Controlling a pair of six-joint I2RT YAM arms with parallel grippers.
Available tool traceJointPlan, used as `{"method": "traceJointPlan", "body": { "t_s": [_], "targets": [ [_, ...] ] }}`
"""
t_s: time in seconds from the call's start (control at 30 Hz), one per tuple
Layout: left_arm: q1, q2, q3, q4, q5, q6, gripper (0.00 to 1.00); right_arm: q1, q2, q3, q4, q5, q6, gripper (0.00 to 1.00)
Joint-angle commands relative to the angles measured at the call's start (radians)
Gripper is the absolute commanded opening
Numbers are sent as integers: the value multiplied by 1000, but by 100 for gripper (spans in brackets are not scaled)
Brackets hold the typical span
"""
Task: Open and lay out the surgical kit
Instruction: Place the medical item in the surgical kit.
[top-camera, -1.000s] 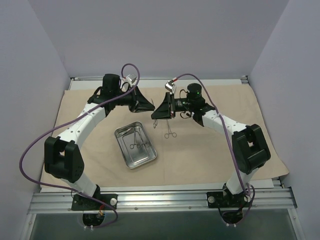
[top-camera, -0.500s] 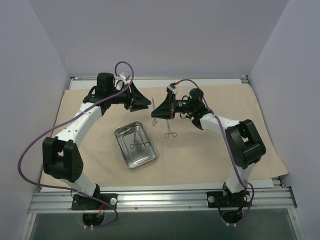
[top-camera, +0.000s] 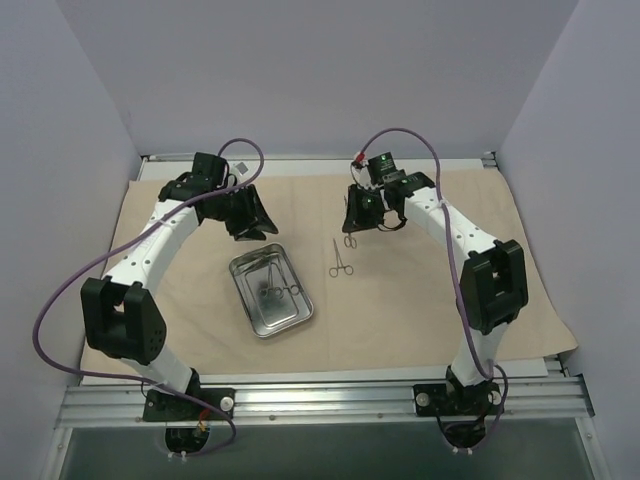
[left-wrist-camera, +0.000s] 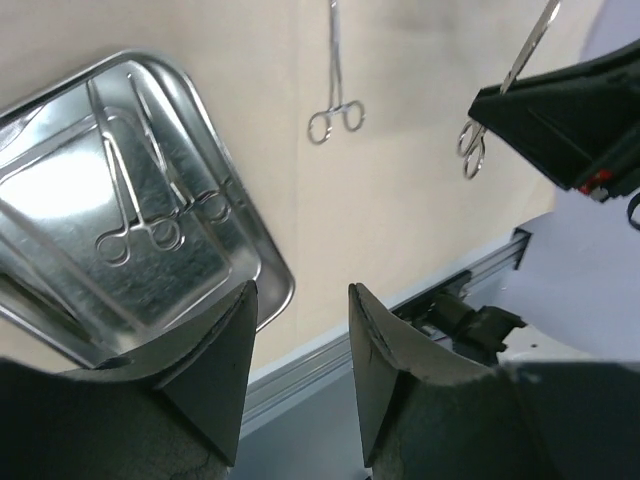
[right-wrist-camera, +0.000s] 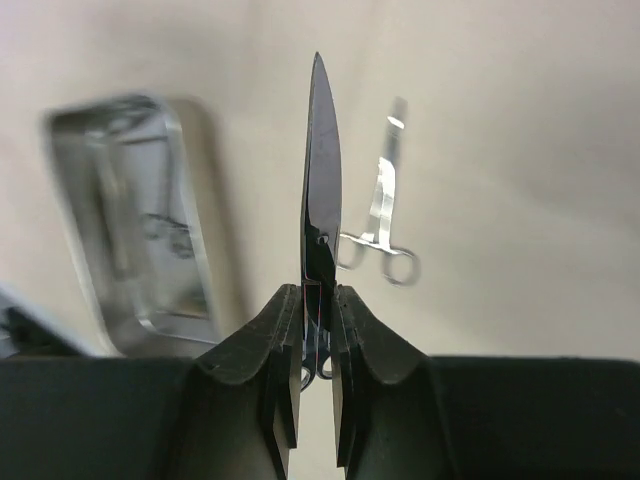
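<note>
Closed jaws of the right gripper (right-wrist-camera: 318, 300) pinch one pair of ring-handled forceps (right-wrist-camera: 320, 180), seen edge-on in the right wrist view. In the overhead view it hangs ring-end down well above the cloth. Jaws of the left gripper (left-wrist-camera: 300, 290) stand apart with nothing between them, hovering above the far end of the steel tray (top-camera: 280, 312). A second pair of forceps (top-camera: 341, 258) lies flat on the beige cloth wrap (top-camera: 420, 300), just beside the hanging pair and to the right of the tray. Two more forceps (left-wrist-camera: 150, 215) lie side by side inside the tray. The cloth is spread open across the table, the tray sitting on it left of centre.
</note>
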Motion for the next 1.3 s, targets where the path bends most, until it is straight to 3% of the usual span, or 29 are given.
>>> {"method": "traceJointPlan", "body": {
  "t_s": [0.0,0.27,0.73,1.1,1.27],
  "targets": [
    [-43,6,44,-137,-141,101,50,22,46,23,-228,280,-107,0],
    [-123,20,-28,-94,-124,41,48,60,173,36,-197,415,-70,0],
    [-127,49,-36,-135,-133,59,47,95,276,63,-217,540,-30,0],
    [-127,86,-6,-155,-139,66,47,101,330,75,-202,512,-27,5],
    [-129,113,2,-186,-167,70,49,103,345,74,-191,508,-32,13]
  ]
}}
